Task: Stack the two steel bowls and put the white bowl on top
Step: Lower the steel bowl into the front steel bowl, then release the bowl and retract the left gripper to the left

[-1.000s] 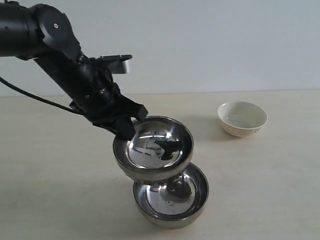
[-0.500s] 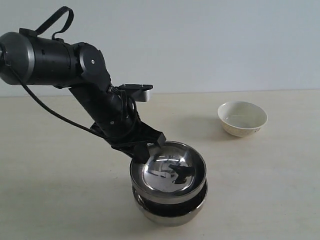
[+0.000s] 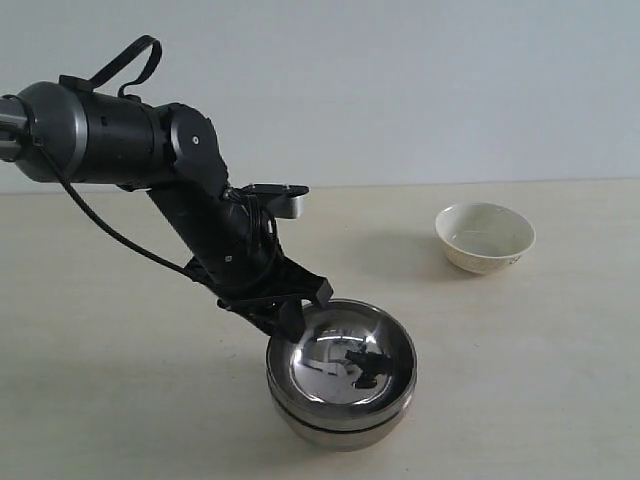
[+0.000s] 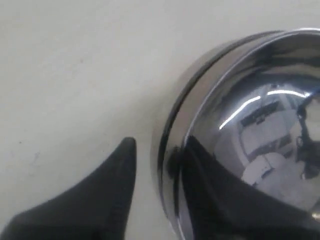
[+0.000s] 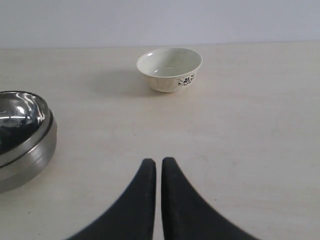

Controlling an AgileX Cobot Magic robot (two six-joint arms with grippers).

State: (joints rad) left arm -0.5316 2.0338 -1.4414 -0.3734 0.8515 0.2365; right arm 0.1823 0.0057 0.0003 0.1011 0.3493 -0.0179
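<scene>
The two steel bowls sit nested near the table's front: the upper steel bowl (image 3: 345, 362) rests inside the lower steel bowl (image 3: 340, 428). My left gripper (image 3: 290, 318) straddles the upper bowl's left rim, open. In the left wrist view one finger (image 4: 117, 175) stands clear outside the wall and the other finger (image 4: 205, 175) lies inside the upper steel bowl (image 4: 260, 100). The white bowl (image 3: 485, 237) stands upright and apart at the back right. My right gripper (image 5: 158, 161) hangs shut and empty over bare table, with the white bowl (image 5: 170, 67) beyond it and the stacked steel bowls (image 5: 22, 145) to one side.
The beige table (image 3: 520, 380) runs back to a pale wall. My left arm (image 3: 120, 150) reaches in from the upper left, with a black cable looping off it. Nothing else lies on the table.
The left gripper lowered the upper steel bowl down and to the right until it settled inside the lower one, and its jaws have parted off the rim. The right gripper and white bowl stayed still.
</scene>
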